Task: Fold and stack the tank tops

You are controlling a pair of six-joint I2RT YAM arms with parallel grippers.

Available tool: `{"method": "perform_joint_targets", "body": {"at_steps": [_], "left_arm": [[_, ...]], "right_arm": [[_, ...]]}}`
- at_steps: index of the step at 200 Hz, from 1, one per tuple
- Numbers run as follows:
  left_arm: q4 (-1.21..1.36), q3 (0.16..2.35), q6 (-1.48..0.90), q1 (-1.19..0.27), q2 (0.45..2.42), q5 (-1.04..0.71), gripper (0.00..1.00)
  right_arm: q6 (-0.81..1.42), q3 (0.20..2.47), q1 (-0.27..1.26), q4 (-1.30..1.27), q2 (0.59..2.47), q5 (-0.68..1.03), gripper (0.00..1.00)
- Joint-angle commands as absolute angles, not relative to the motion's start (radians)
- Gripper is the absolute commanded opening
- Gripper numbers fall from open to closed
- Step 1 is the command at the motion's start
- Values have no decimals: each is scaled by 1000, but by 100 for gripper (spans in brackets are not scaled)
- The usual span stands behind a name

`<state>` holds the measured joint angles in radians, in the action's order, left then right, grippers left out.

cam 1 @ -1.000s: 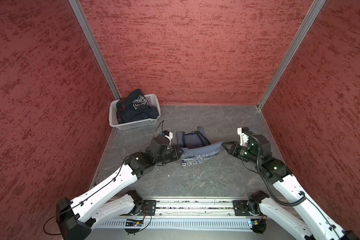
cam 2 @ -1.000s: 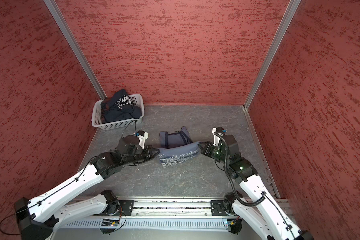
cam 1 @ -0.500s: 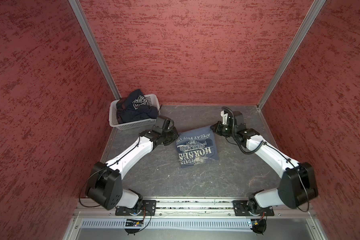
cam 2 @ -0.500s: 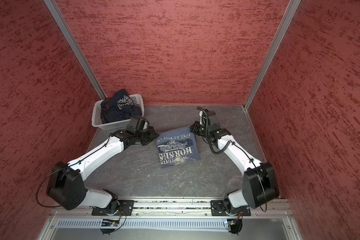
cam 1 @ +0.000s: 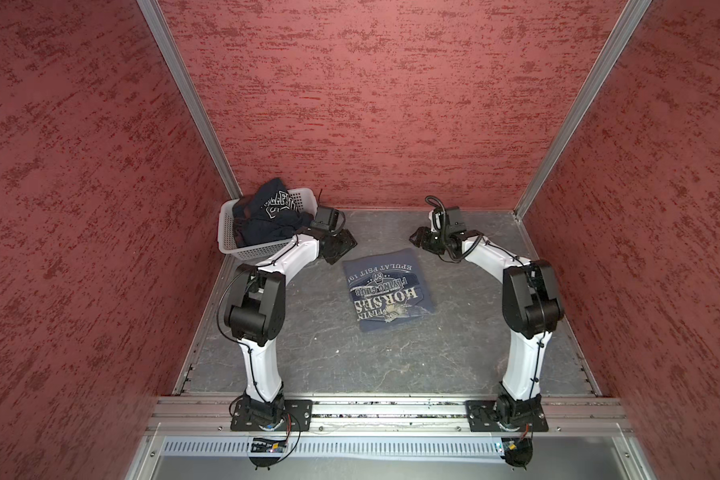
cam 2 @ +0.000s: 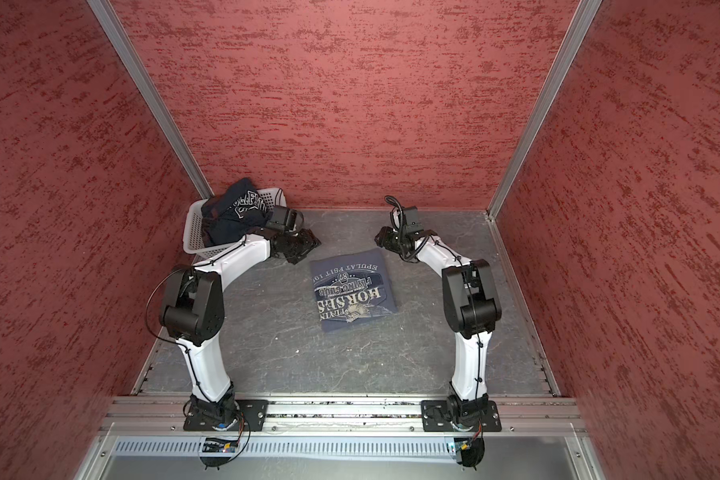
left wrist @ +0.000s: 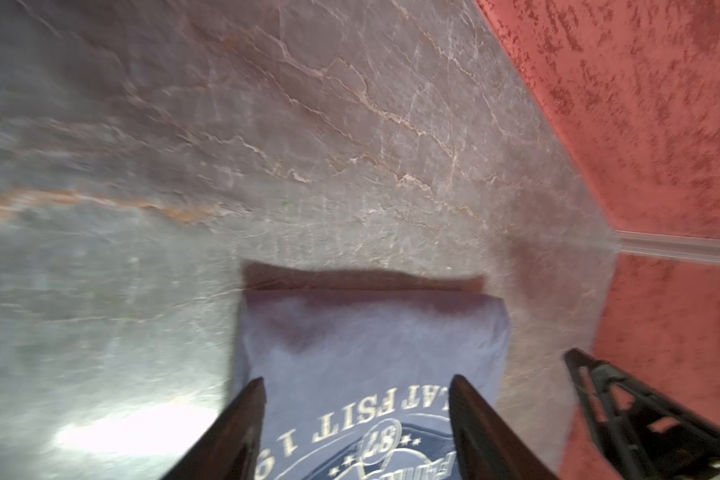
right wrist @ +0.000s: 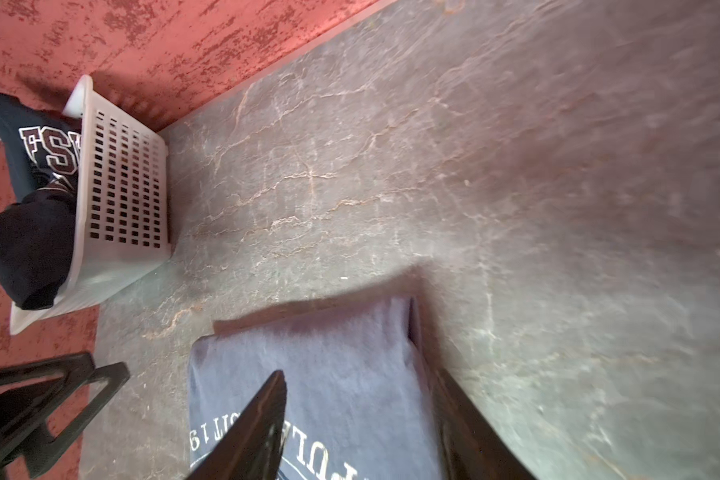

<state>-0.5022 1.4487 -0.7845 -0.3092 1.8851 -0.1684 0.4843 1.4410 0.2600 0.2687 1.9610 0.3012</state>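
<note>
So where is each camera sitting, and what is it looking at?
Both top views: high up, looking down at the table; left arm, right arm, left gripper, right gripper show.
Left wrist: on the left arm, facing across the grey-blue tank top; its own spread fingers show.
Right wrist: on the right arm, facing that tank top and the basket; its spread fingers show.
Shared: both wrist views see that tank top and the opposite gripper.

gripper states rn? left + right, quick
Left gripper: open, holding nothing; the folded grey-blue tank top lies flat on the table below it.
Right gripper: open, holding nothing.
</note>
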Motion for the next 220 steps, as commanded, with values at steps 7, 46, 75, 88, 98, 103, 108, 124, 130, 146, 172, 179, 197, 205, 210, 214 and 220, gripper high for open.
{"method": "perform_joint_targets", "body": {"at_steps": [7,46,75,88,98,103,108,124,130,146,172,179,197,205,210,214,220], "left_arm": [[-545,1331,-719,-376,1773,-49,74],[-500,1217,-751,-471,1772,3,73],[-460,1198,-773,-489,1847,-5,67],[-447,1200,-778,-491,1881,-9,63],[-438,1202,-780,-492,1904,-10,61],[-436,1204,-780,-492,1915,-13,60],[-434,1208,-781,-492,1928,-18,58],[-417,1226,-785,-497,1960,-46,53],[-406,1231,-787,-501,1970,-57,52],[-393,1269,-791,-517,2008,-82,49],[-389,1419,-792,-551,2108,-143,44],[-401,1475,-790,-559,2138,-160,43],[-459,1614,-777,-579,2195,-176,43],[-496,1659,-773,-583,2197,-170,43],[-513,1672,-771,-586,2188,-161,45],[-519,1674,-769,-586,2179,-154,47],[-525,1667,-767,-586,2151,-144,50]], "right_arm": [[411,1290,309,277,1813,222,60],[371,1188,435,276,1759,83,64],[362,1188,482,281,1829,47,64],[372,1187,484,280,1861,44,64],[371,1188,483,278,1882,37,64],[371,1194,482,287,1898,26,64],[370,1203,479,303,1912,14,66],[365,1233,445,349,1953,21,68],[365,1240,425,358,1963,33,68],[367,1245,369,368,1976,48,68],[366,1258,281,379,1976,35,70],[368,1268,256,385,1973,32,71],[361,1310,208,430,1953,-3,72],[352,1332,202,462,1934,-39,72],[346,1341,203,477,1913,-62,73],[343,1344,204,486,1892,-70,73],[344,1342,206,492,1867,-78,74]]}}
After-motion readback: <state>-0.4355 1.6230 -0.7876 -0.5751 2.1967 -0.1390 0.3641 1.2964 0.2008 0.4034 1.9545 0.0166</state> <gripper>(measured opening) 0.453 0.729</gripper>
